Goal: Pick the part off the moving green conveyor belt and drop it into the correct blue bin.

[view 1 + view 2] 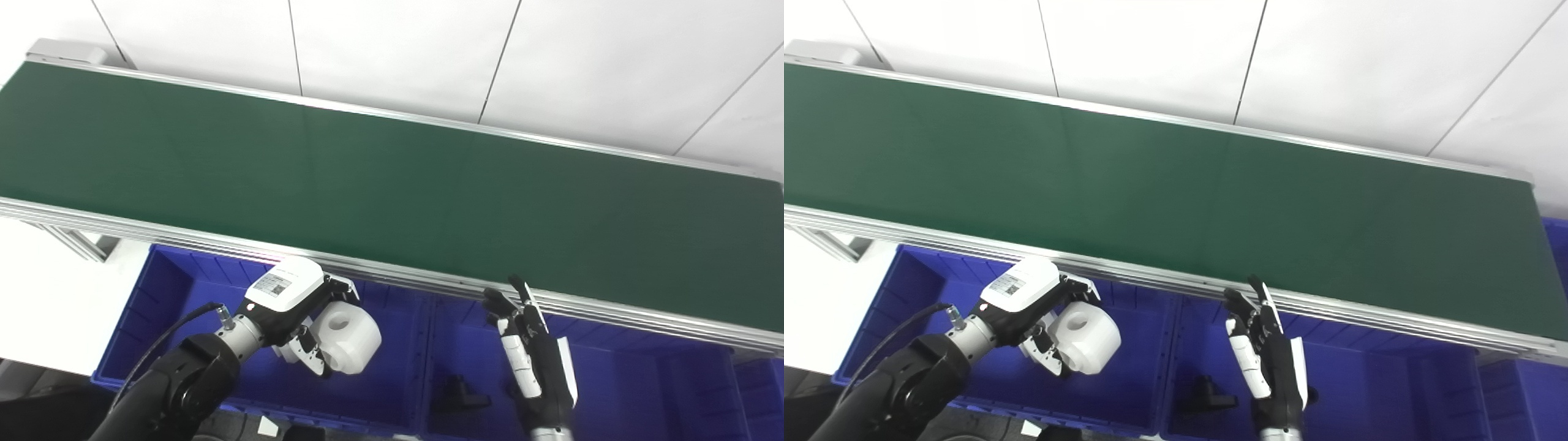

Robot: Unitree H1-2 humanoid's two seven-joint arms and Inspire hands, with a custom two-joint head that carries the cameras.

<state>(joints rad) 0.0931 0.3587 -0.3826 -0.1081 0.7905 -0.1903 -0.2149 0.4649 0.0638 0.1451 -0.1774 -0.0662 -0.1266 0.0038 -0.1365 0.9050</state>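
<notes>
My left hand (294,306) is shut on a white cylindrical part (346,334) with a round hole in its top. It holds the part above the left blue bin (159,294), just in front of the belt's near rail. The part also shows in the right eye view (1087,337). My right hand (533,355) is open and empty, fingers pointing up, over the middle blue bin (471,349). The green conveyor belt (392,184) runs across the view with nothing on it.
A small black part (456,395) lies in the middle bin. More blue bins (692,392) continue to the right. The belt's aluminium near rail (398,275) runs just above the bins. A white wall stands behind the belt.
</notes>
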